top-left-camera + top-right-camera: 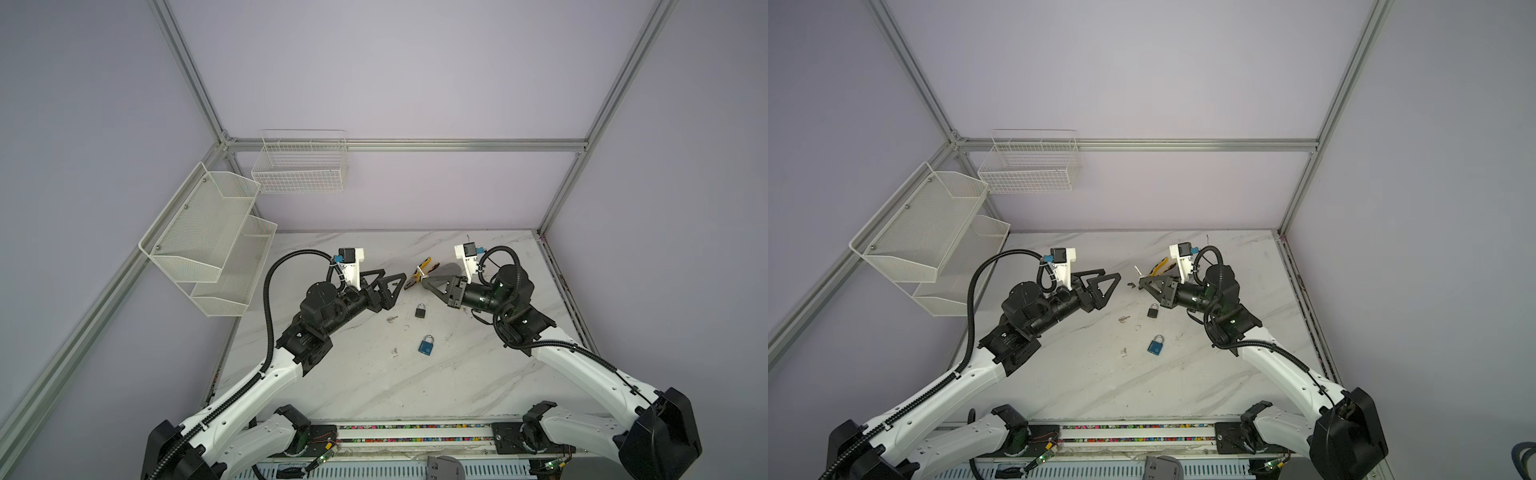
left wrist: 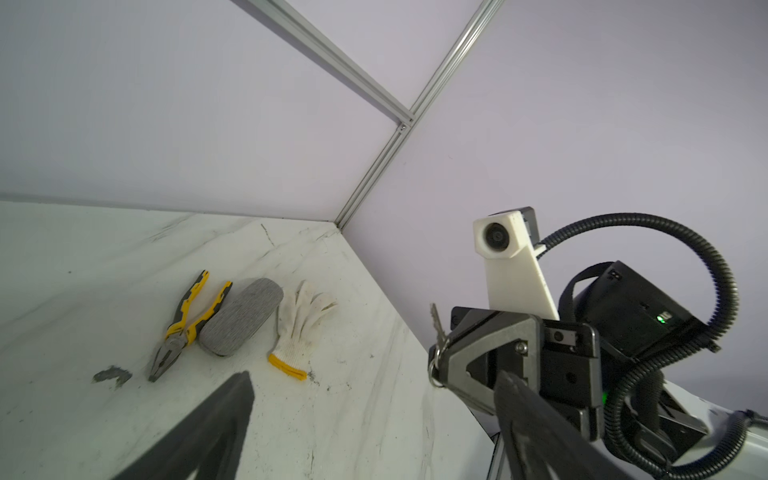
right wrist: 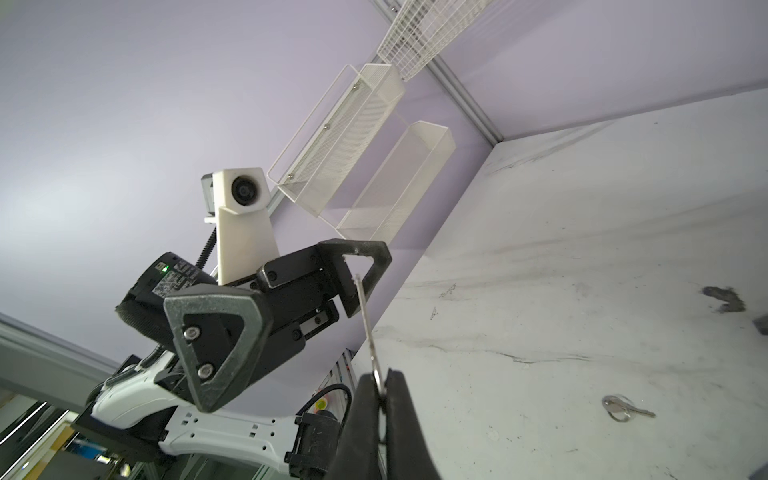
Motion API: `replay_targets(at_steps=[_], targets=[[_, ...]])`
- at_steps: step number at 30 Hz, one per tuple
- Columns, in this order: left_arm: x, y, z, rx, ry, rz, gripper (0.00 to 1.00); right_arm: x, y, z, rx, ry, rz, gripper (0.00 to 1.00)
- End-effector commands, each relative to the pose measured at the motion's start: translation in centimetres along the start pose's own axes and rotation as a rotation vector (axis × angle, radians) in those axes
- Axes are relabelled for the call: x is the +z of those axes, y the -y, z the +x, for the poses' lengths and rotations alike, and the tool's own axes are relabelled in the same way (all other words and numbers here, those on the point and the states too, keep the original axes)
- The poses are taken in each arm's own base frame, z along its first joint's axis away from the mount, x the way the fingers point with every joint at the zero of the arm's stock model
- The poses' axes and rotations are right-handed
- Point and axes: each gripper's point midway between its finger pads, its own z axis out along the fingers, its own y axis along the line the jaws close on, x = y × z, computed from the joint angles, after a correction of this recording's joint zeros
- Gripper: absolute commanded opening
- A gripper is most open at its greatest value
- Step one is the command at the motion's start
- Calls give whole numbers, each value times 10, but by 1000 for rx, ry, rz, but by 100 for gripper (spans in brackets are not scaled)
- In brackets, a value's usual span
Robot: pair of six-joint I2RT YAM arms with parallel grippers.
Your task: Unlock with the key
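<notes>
My left gripper (image 1: 395, 273) hangs above the surface (image 1: 478, 374), jaws spread wide with nothing between them. Below it and nearer my base, a loose key (image 1: 391, 319) lies flat.

To its right lie two locks, apart from each other. The black padlock (image 1: 420, 311) has its shackle toward the far wall. The blue padlock (image 1: 426, 345) is closer to my base, its shackle also toward the far side. Both rest flat and unheld. Beyond them sit the pliers (image 1: 419, 272), which have no part in this.

Further right, my right gripper (image 1: 423, 283) is closed tight on the key (image 3: 365, 328). It pinches the ring end, and the blade stands up from the tips, pointing away from the surface.

That is what the next move turns on. The black padlock lies just below the right gripper, toward my base and between my two arms, while the blade's long axis points away from it. I judge the keyways sit in the body ends opposite the shackles, facing my base. If so, the blade must swing round and come down before it can enter. Either lock would probably slide if pushed, so my open left gripper, about as near, looks the one to steady a body. I cannot tell which padlock this key fits.
</notes>
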Motion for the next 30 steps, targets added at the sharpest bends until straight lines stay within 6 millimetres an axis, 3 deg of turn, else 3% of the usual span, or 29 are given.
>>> replay_targets(at_steps=[1,7,12,17,23,30], targets=[[-6,-4,-9,-30,-22,-115,92,-14,27,8,31,-16,151,0],[-6,-25,53,-68,-220,-288,91,-41,62,18,66,-4,330,0],[-1,-27,105,-26,-389,-374,89,-54,88,38,151,-8,412,0],[9,-28,141,85,-520,-453,90,-62,108,57,212,-18,461,0],[37,-22,187,198,-654,-464,90,-69,134,71,260,-45,511,0],[69,-23,231,294,-787,-483,88,-79,145,60,270,1,551,0]])
